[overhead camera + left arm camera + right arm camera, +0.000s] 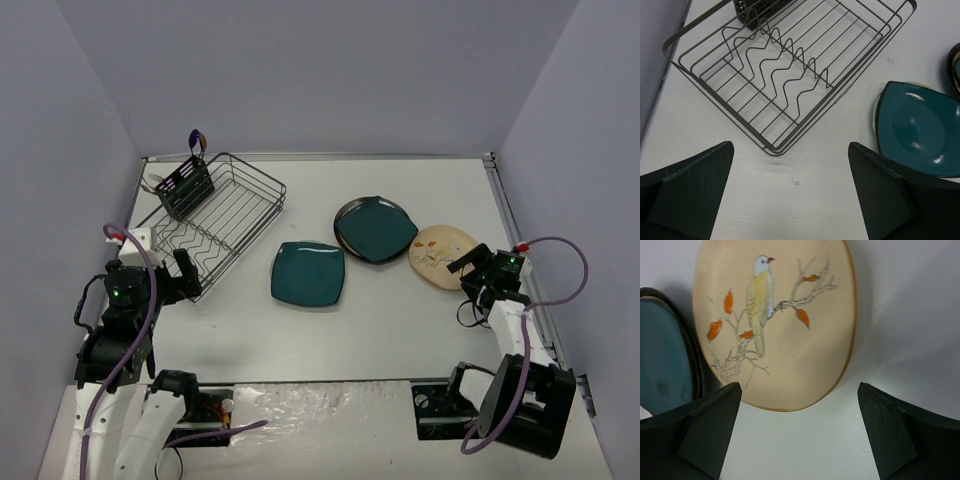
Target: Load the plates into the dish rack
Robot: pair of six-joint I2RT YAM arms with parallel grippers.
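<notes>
Hovering at the beige bird-painted plate (785, 325) on the white surface (400, 320), right pincer (800, 390) gaped, likely lined up to grab; left pincer (790, 150), equally released, faced the black wire dish rack (790, 80).

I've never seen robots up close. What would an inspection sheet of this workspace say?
Surface: white table.
Job's things: dish rack holds no plates; square teal plate, round dark-rimmed plate and beige bird plate lie flat on the table.
Clutter: blue-and-orange item in the cutlery basket.
Grippers: left gripper open, facing the rack; right gripper open, facing the bird plate.
Cables: left purple cable and right purple cable loop off the arms.
Surroundings: plain grey walls.
</notes>
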